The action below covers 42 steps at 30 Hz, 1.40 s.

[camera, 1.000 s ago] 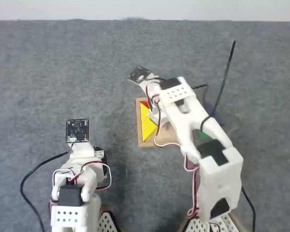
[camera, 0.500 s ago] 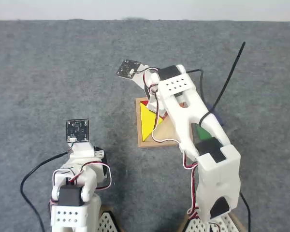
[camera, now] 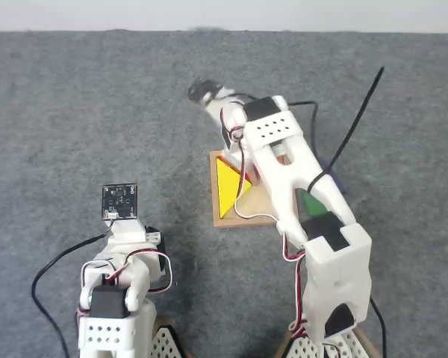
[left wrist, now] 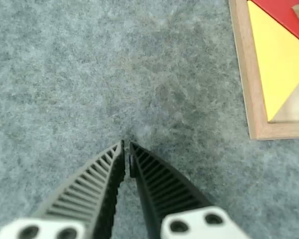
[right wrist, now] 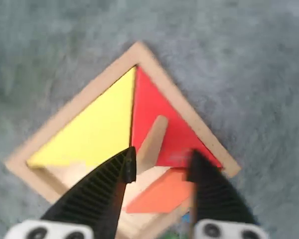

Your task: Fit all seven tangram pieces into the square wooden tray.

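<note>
Tray point(camera: 215, 201) at centre of high view holds yellow triangle point(camera: 228, 186), red triangle point(right wrist: 164, 119), orange piece point(right wrist: 157, 196) | yellow's long edge lies along left rim, tip points right | I see right gripper point(right wrist: 163, 162) partly open above tray | left gripper point(left wrist: 127, 147) pressed together over carpet point(left wrist: 65, 59)

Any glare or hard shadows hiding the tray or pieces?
High view: even light, no glare; the right arm hides much of the tray. Left wrist view: no glare on the carpet. Right wrist view: no glare on the yellow triangle or red triangle; the right pincer covers part of the tray.
</note>
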Tool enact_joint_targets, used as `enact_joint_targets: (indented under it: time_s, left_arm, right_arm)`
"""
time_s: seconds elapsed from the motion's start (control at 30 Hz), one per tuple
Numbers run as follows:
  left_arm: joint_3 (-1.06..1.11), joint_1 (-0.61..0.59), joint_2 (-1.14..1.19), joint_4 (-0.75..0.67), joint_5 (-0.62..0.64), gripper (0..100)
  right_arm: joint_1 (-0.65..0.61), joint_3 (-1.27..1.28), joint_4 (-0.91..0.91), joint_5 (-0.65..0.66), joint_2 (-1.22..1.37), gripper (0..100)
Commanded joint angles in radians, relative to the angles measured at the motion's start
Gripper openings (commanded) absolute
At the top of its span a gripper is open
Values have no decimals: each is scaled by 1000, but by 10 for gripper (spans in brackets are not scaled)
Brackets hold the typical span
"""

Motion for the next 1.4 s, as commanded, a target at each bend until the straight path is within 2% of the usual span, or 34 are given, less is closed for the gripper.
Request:
enact_joint_targets:
  time_s: [0.0,0.23,0.37,0.57,0.87,1.23,1.37]
  left_arm:
    - [-13,-6,-20,5,-15,14]
    - [-13,-6,-20,5,-15,14]
    - [-13,-6,-20,5,-15,14]
    - [-13,-6,-20,5,-15,14]
    - [-13,-6,-20,5,-15,14]
    - [-13,-6,-20,5,-15,14]
    - [-13,-6,-20,5,-15,14]
  right_arm:
    - [27,-106,-1,-238,-28,27]
    - [24,-41,-74,-242,-47,6]
    - [82,17,-143,-244,-27,6]
    - [125,58,-139,-238,2,6]
    - [-10,89,-124,-236,5,6]
    - [-53,87,-156,-245,4,7]
    - [-104,87,-177,-245,-2,7]
